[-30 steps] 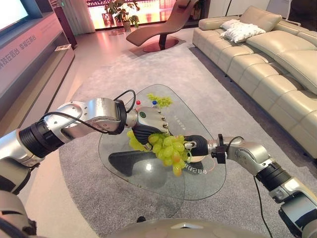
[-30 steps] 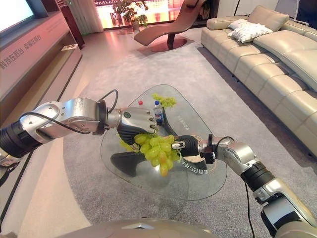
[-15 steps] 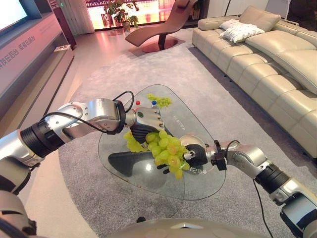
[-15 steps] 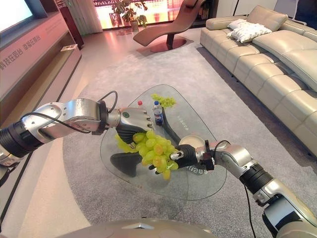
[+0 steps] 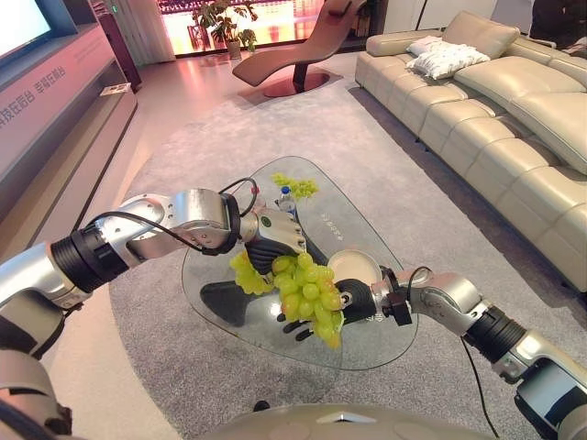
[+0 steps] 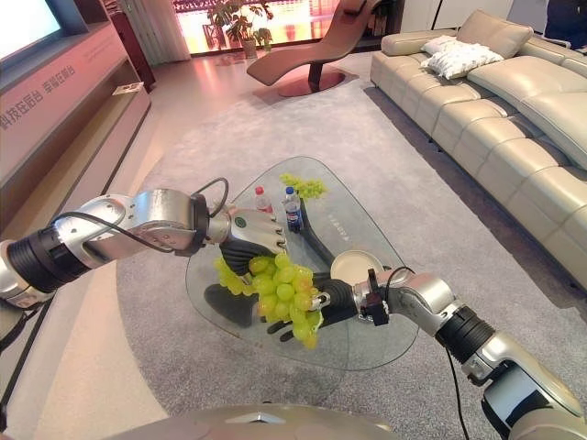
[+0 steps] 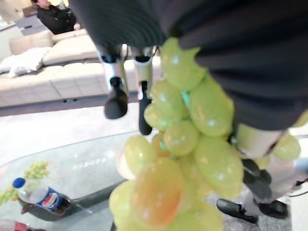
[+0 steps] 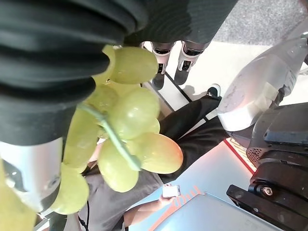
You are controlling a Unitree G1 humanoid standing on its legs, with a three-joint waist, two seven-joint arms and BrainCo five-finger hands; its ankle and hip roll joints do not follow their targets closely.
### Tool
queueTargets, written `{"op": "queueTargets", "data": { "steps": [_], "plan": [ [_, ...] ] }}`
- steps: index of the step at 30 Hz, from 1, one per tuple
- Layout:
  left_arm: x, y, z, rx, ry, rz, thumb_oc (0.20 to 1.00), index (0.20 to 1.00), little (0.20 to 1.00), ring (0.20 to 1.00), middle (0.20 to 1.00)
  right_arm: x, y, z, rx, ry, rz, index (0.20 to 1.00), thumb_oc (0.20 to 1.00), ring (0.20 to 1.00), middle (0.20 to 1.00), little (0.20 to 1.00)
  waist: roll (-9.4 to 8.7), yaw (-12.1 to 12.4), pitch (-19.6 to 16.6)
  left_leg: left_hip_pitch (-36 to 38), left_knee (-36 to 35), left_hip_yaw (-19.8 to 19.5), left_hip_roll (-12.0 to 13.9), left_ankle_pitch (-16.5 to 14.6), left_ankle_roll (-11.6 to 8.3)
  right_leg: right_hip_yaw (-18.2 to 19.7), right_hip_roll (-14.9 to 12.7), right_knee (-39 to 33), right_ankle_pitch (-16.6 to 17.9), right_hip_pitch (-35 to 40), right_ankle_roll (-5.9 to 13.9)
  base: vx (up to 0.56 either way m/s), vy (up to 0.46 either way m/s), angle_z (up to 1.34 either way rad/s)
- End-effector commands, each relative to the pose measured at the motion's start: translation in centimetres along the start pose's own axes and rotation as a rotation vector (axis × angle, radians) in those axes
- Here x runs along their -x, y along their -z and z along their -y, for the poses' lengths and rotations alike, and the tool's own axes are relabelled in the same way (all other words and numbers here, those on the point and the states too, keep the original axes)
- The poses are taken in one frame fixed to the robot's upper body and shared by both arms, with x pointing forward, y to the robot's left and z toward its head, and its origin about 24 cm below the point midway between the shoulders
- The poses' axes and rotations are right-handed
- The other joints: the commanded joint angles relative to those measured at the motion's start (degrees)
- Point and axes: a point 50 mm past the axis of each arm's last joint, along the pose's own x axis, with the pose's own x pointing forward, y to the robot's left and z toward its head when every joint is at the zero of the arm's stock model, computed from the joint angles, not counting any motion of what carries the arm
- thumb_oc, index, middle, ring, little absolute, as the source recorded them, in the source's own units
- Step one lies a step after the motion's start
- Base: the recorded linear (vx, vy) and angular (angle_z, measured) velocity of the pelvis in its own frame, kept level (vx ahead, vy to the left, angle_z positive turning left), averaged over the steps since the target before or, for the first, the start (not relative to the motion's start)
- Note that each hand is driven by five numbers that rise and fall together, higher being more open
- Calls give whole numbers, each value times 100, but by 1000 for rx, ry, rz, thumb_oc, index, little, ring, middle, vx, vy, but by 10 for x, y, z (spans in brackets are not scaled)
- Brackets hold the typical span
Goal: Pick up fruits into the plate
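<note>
A big bunch of green grapes (image 5: 307, 289) hangs above the near part of the glass table (image 5: 367, 353). My left hand (image 5: 275, 240) is curled on its top and holds it up. My right hand (image 5: 358, 301) comes in from the right, its straight dark-tipped fingers (image 5: 293, 326) reaching under the bunch. In the right wrist view the grapes (image 8: 125, 125) lie against the palm. The cream plate (image 5: 355, 267) sits bare on the table just behind my right hand. A second, smaller green bunch (image 5: 295, 186) lies at the table's far end.
Two small bottles (image 6: 292, 209) (image 6: 263, 200) stand near the table's far end. The table sits on a grey carpet (image 5: 229, 128). A beige sofa (image 5: 514, 119) runs along the right, with a person (image 7: 55, 17) behind it. A lounge chair (image 5: 293, 50) stands far back.
My right hand and the grapes have shifted toward the table's near edge, uncovering the plate. My right hand has slid from beside the bunch to under it.
</note>
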Motion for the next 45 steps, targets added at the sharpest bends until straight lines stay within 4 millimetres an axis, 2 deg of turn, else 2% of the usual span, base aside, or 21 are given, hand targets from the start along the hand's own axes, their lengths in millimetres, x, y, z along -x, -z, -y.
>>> {"op": "queueTargets", "data": {
  "steps": [1,7,9,29,37,39,42,45],
  "plan": [
    [7,21,-21,-6,-37,-94,200,200,200,200,200,-23,-37,-24,101,-173,114,1000,1000,1000,1000,1000,-315,77,68,409,14,-21,-382,-868,147,-34,47,90,-147,61,52,0,0,0],
    [4,20,-20,-10,-28,-91,200,200,200,200,200,-26,-38,-26,108,-187,111,1000,1000,1000,1000,1000,-316,78,77,402,14,-30,-381,-875,144,-28,47,84,-149,56,56,0,0,0],
    [4,20,-20,-7,-27,-94,200,200,200,200,200,-27,-39,-27,110,-178,123,200,200,200,200,200,-317,84,74,400,14,-26,-378,-874,140,-29,43,81,-148,58,61,0,0,0],
    [5,24,-13,5,-33,-117,200,200,200,200,200,-23,-39,-19,85,-120,176,200,200,200,200,200,-314,85,97,417,14,-25,-378,-873,151,-45,49,101,-157,60,45,0,0,0],
    [9,30,-7,76,-83,-154,200,200,200,200,200,-15,-39,-14,79,-67,234,200,200,200,200,200,-325,85,113,446,14,-20,-376,-880,157,-36,54,103,-158,80,44,4,-1,0],
    [12,34,1,135,-113,-179,1000,1000,1000,1000,1000,-10,-37,-11,73,-40,271,200,200,200,200,200,-344,86,120,455,14,-4,-366,-880,163,-25,61,110,-161,83,43,42,-9,0],
    [15,36,8,191,-140,-199,1000,1000,1000,1000,1000,-3,-34,-9,72,-9,303,200,200,200,200,200,-349,86,131,450,14,8,-357,-874,169,-8,70,115,-158,72,38,0,0,0],
    [21,40,24,297,-194,-240,1000,1000,1000,1000,1000,13,-28,-3,67,57,356,200,200,200,200,200,-374,91,165,458,14,8,-348,-879,182,24,88,119,-155,72,27,46,2,-1]
  ]
}}
